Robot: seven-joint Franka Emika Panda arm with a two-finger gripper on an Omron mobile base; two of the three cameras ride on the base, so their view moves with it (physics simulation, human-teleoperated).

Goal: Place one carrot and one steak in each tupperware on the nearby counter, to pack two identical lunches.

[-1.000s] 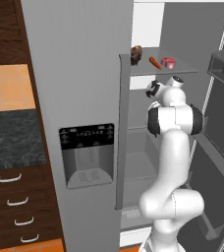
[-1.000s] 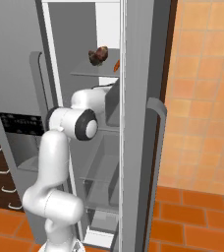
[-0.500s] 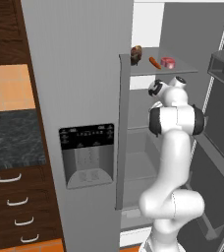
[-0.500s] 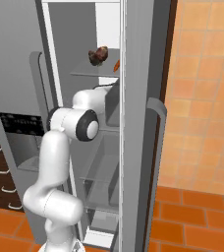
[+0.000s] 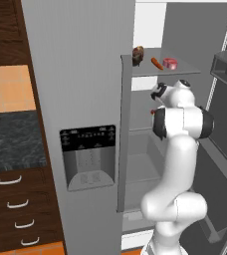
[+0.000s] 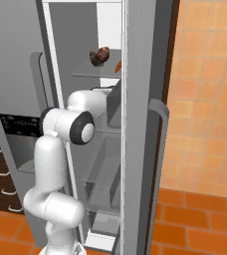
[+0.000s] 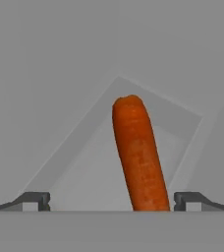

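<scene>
Grey fridge walls close round my reach: the open fridge [image 5: 150, 149] takes the middle of the left base view, its tall grey door with the dispenser panel [image 5: 88, 157] at centre left, and the black marbled bench [image 5: 11, 142] over dark drawers at the far left edge.

In the hand view a carrot [image 7: 138, 157] lies on a pale grey shelf [image 7: 84, 167], between the two fingertips of my tool [image 7: 111, 199] and slightly right of the midpoint. Its long axis runs from the bottom centre of that frame up toward the middle, leaning a little left, with the rounded end at the top and the near end cut off by the bottom band. My tool stands wide apart, one dark tip low at the left and one low at the right, neither touching the carrot.

In the left base view another carrot [image 5: 157, 63] lies on the upper shelf [image 5: 185, 69] at upper centre, slanted, between a brown steak [image 5: 138, 55] to its left and a pink-red steak [image 5: 170, 63] to its right.

My arm [image 5: 177, 149] rises from the lower right of that view, bends at the dark elbow joint, and reaches forward into the fridge beneath that upper shelf.
</scene>
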